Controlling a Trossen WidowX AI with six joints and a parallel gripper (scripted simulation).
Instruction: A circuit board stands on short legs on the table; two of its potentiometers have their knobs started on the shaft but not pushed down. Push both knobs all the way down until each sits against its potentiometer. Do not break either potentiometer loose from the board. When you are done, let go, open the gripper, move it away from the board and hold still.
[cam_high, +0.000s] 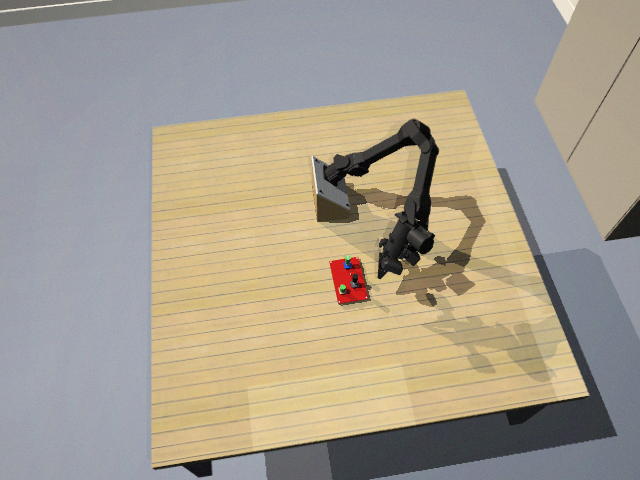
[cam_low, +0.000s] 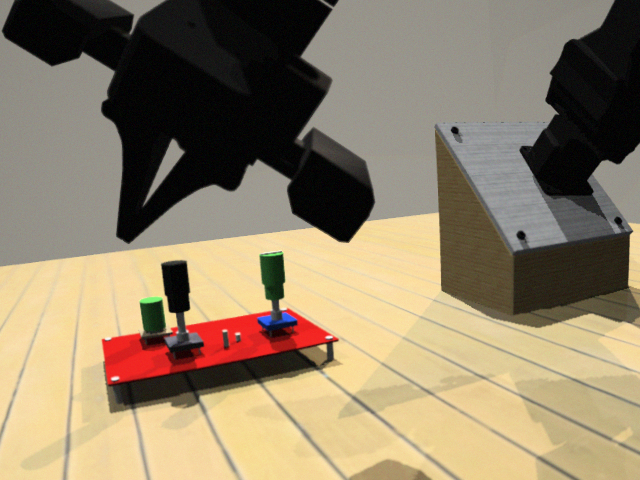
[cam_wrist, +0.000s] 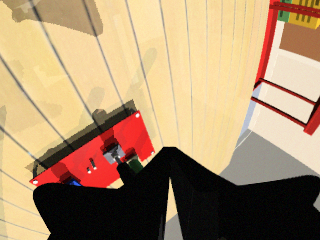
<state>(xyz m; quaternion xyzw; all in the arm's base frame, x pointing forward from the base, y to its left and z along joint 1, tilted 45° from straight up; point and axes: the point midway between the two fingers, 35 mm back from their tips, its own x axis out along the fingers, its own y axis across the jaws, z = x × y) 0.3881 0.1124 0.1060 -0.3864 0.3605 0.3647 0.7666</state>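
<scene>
Your gripper (cam_high: 381, 274) (cam_low: 127, 236) (cam_wrist: 168, 152) has its fingers together with nothing between them, probably so the closed tips can serve as a pusher. They hang above and apart from the red circuit board (cam_high: 341, 274) (cam_low: 206, 356) (cam_wrist: 95, 167), which stands on short legs on the table (cam_high: 232, 310) (cam_low: 413, 423) (cam_wrist: 145, 30). The black knob (cam_high: 354, 277) (cam_low: 176, 284) and the taller green knob (cam_high: 347, 259) (cam_low: 272, 273) perch high with bare shaft below, so both likely need pressing straight down, gently, to spare the potentiometers.
</scene>
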